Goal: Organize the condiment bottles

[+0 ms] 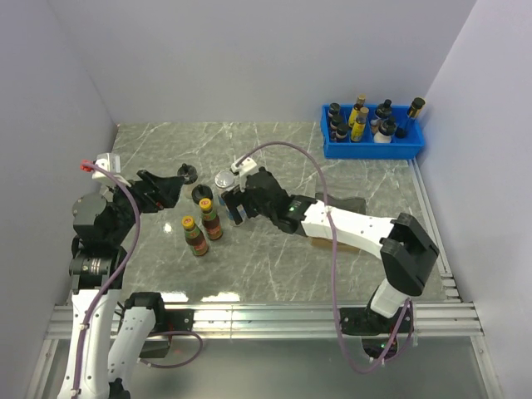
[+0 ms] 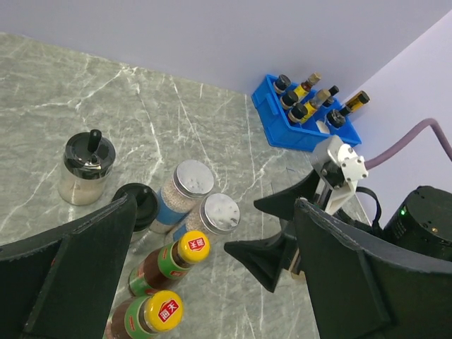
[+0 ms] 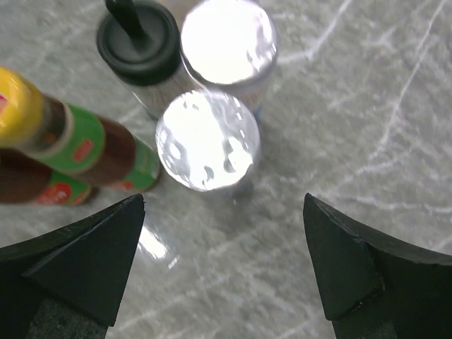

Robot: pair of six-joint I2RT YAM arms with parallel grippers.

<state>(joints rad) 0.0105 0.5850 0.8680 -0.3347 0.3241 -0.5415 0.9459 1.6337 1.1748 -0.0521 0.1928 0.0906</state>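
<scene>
Two brown sauce bottles with yellow caps (image 1: 194, 235) (image 1: 210, 219) stand left of the table's middle. Two black-capped little bottles (image 1: 202, 195) (image 1: 189, 173) stand behind them. Two silver-lidded jars stand further back. In the left wrist view the two jars (image 2: 185, 191) (image 2: 212, 215) stand side by side next to the yellow caps (image 2: 192, 246). My right gripper (image 1: 233, 205) is open and empty, just above and beside the nearer jar (image 3: 207, 139); its midpoint shows in the right wrist view (image 3: 226, 261). My left gripper (image 1: 176, 189) (image 2: 212, 282) is open and empty, above the bottles' left side.
A blue plastic bin (image 1: 372, 150) crowded with dark and yellow bottles stands at the back right, near the wall; it also shows in the left wrist view (image 2: 282, 134). Grey walls close the left, back and right sides. A metal rail runs along the table's near edge (image 1: 266, 316).
</scene>
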